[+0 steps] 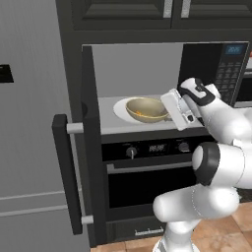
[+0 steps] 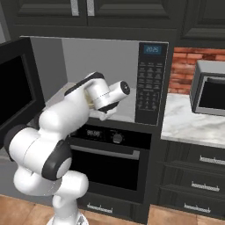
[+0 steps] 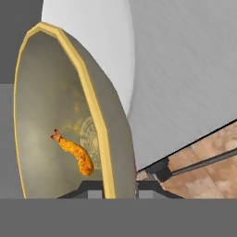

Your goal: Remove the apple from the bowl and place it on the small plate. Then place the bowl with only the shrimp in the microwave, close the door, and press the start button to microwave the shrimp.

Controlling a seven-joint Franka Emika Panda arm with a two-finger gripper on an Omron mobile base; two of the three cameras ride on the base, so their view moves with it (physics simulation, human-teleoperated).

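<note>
We are pinching the bowl [image 3: 65,115] by its rim with the gripper [image 3: 113,187], over the white tray [image 1: 119,109] inside the microwave [image 1: 216,69]. It is looking rigid, light and thin-walled; the shrimp [image 3: 74,155] may slide.

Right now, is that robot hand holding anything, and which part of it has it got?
Yes: the end effector is shut on the bowl, pinching its rim, with the shrimp inside.

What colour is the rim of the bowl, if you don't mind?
Pale yellow, lighter than the dull olive inside of the bowl; the hand view shows it best.
</note>
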